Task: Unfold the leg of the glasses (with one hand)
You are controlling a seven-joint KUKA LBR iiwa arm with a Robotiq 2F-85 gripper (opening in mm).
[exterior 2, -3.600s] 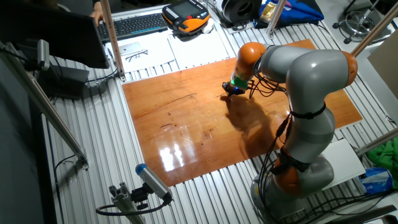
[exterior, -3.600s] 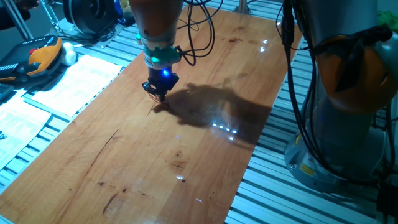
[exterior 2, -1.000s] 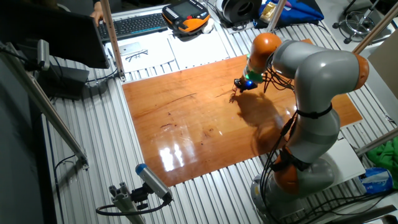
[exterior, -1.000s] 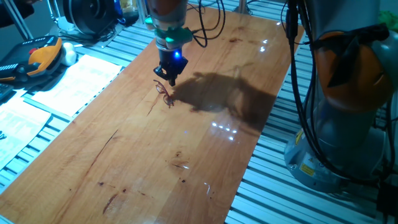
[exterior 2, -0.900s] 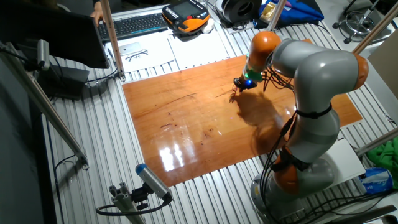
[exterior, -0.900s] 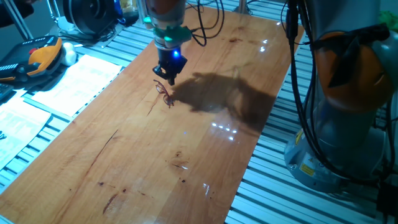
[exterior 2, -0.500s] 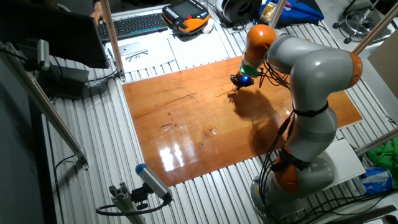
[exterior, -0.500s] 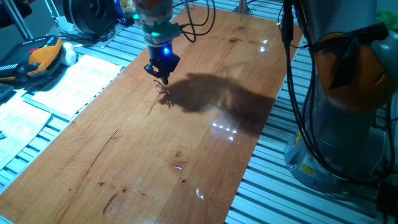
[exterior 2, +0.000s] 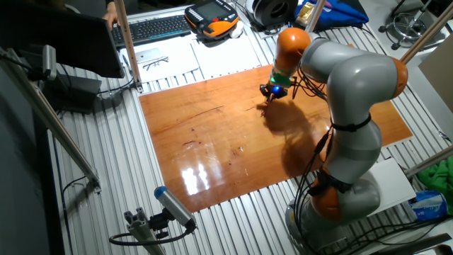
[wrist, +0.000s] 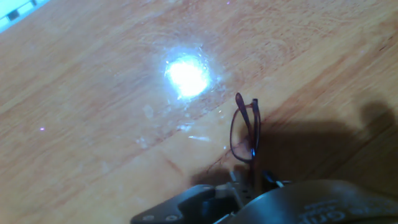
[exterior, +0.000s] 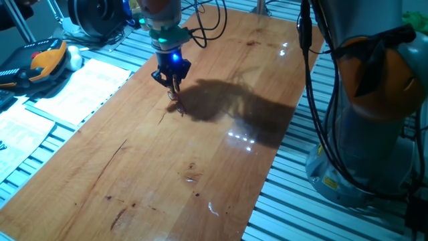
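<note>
My gripper [exterior: 174,86] sits low over the glasses [exterior: 176,102], which lie on the wooden table [exterior: 221,167] near its far left edge, well away from the near corners. In the hand view the glasses [wrist: 245,130] stand on edge right at my fingertips, looks like contact with one wire leg. The jaws are slightly apart, not pinching it. Tips down presumably so I can catch the leg and swing it out
</note>
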